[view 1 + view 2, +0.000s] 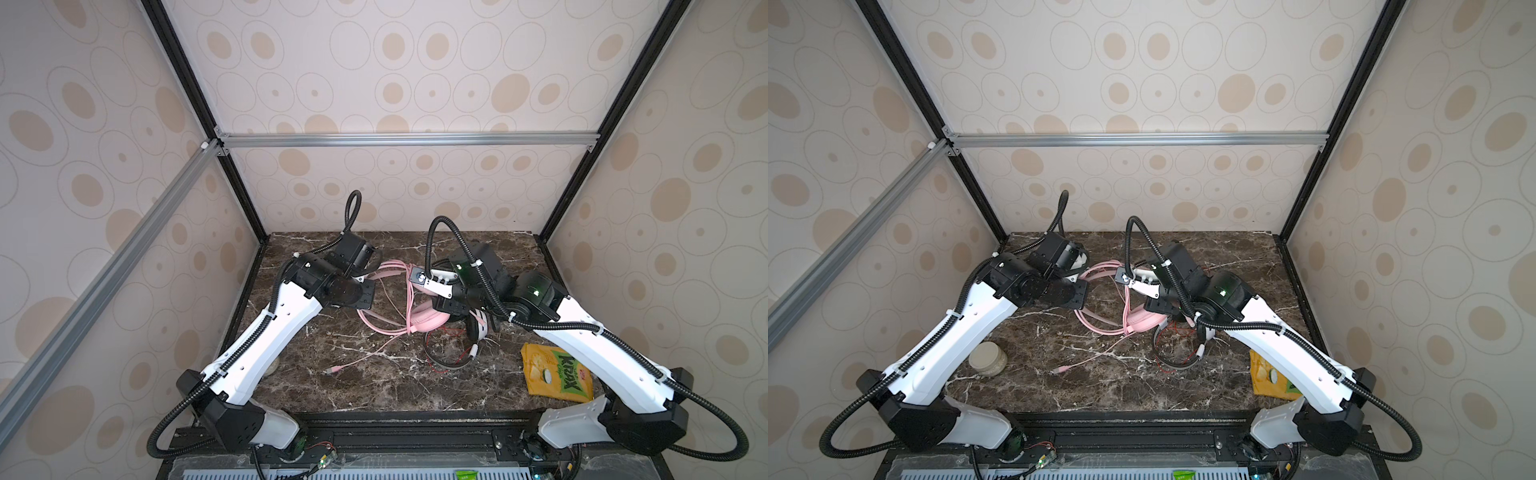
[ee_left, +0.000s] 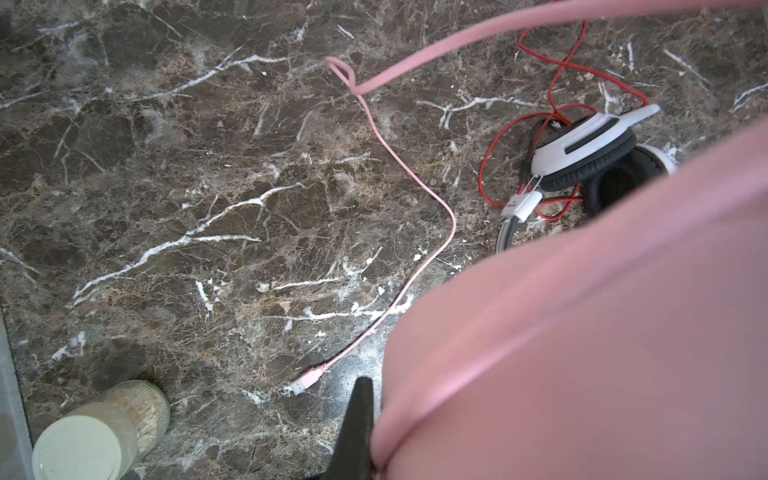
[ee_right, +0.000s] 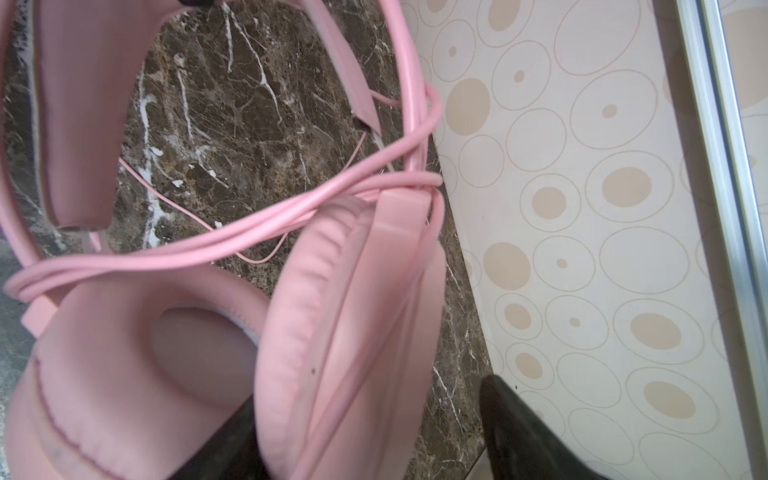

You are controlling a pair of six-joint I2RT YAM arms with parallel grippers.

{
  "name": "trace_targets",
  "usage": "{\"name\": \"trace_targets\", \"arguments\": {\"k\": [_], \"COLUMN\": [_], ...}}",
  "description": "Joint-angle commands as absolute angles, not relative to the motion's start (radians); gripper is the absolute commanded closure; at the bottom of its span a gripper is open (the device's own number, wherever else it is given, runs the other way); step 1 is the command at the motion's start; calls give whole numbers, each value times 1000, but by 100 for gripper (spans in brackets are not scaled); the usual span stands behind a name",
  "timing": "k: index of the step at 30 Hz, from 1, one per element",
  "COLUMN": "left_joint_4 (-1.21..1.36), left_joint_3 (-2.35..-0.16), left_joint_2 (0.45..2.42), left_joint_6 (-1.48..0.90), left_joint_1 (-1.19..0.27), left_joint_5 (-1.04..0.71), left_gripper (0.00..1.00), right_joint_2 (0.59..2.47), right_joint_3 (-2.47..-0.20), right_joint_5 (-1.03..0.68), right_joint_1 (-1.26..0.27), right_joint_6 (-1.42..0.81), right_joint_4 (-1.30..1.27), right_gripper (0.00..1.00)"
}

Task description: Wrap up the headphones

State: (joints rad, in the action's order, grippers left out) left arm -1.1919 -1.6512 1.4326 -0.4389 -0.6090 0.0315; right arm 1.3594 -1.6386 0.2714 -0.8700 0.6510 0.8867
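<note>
1. Left claw (image 2: pixel 368 390): clamped shut on the pink headset (image 1: pixel 428 322).
2. Right claw (image 3: pixel 370 395): jaws wide, one ear cup (image 3: pixel 353 311) between them, not pinched.
3. Pink cable (image 1: pixel 374 328): loose tail runs away below both claws, plug (image 2: pixel 305 380) on the left claw's side. In my judgement the right claw must fetch it.

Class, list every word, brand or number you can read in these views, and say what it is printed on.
"KRAX": on the yellow-green snack bag.
Small red logo on that bag: too blurred.
Print on the white clip of the white-and-black headset: too small.
</note>
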Motion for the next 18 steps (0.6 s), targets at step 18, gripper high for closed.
{"name": "trace_targets", "arguments": {"k": [18], "left_joint_4": [-1257], "left_joint_3": [-1895], "left_joint_2": [1466], "left_joint_6": [-563], "left_joint_1": [-612], "left_joint_5": [-60], "left_gripper": [100], "right_joint_2": [1049], "right_joint_3": [-1419], "right_joint_5": [-560], "right_joint_1": [-138], "right_joint_6": [-298], "right_joint_4": [552], "right_gripper": [13]}}
